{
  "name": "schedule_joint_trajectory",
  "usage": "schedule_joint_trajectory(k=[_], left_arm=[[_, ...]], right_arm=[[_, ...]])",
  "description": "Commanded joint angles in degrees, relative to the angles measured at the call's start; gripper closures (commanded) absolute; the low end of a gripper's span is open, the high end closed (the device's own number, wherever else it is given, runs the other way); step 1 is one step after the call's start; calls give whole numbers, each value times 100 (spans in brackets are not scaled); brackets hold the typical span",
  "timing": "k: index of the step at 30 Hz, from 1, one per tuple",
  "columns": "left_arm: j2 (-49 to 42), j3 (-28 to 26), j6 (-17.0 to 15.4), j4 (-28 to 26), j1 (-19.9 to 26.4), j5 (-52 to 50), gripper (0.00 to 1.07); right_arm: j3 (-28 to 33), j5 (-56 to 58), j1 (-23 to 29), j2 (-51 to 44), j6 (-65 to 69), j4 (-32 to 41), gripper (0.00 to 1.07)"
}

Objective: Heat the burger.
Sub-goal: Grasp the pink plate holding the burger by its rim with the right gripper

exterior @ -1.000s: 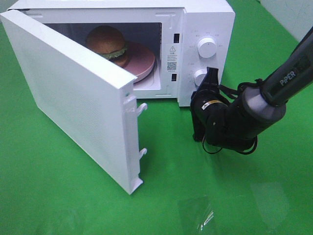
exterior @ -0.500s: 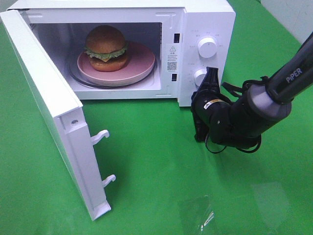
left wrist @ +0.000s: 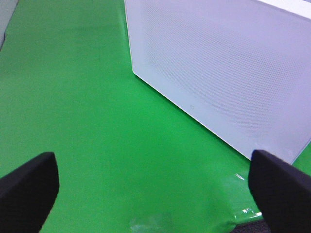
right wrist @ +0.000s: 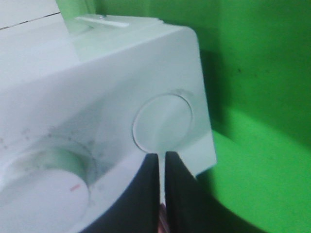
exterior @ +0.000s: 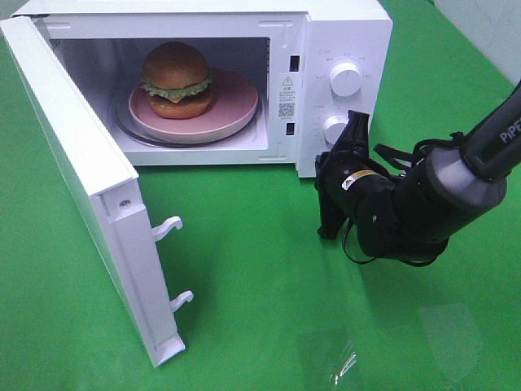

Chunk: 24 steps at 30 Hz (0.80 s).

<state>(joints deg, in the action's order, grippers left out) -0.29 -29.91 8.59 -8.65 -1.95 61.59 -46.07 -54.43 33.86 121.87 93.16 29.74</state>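
Observation:
The burger (exterior: pixel 177 75), with a golden-brown bun and green lettuce edge, sits on a pink plate (exterior: pixel 232 102) inside the white microwave (exterior: pixel 342 24). The microwave door (exterior: pixel 81 163) stands swung wide open to the left. My right gripper (exterior: pixel 356 122) is shut, its black fingertips just in front of the control panel's lower right corner. The right wrist view shows the right gripper (right wrist: pixel 162 158) pointing at a flat round button (right wrist: pixel 163 121), not pressing it. My left gripper (left wrist: pixel 153 194) is open and empty above the green cloth, facing the door's outer face (left wrist: pixel 228 63).
Two white knobs (exterior: pixel 345 79) (exterior: pixel 334 128) sit on the panel, and the lower knob (right wrist: pixel 43 189) shows in the right wrist view. Two door latch hooks (exterior: pixel 167 228) stick out of the door's edge. Green cloth (exterior: pixel 269 309) covers the table.
The microwave door has swung from half open to wide open, uncovering the burger and plate. My right gripper has drawn back slightly from the panel.

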Motion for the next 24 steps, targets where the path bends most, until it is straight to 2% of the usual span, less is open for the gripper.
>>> schedule_joint_trajectory(k=[1,16,24], left_arm=[[-34,23,-23,-17,34,-34,9],[-34,23,-23,-17,34,-34,9],[-34,23,-23,-17,34,-34,9]], right_arm=[[109,-40,115,-126,109,-80,102],[905,372,229,-1163,-464,-413,99],[963,1318,206,-1679,-2189,-573,97]])
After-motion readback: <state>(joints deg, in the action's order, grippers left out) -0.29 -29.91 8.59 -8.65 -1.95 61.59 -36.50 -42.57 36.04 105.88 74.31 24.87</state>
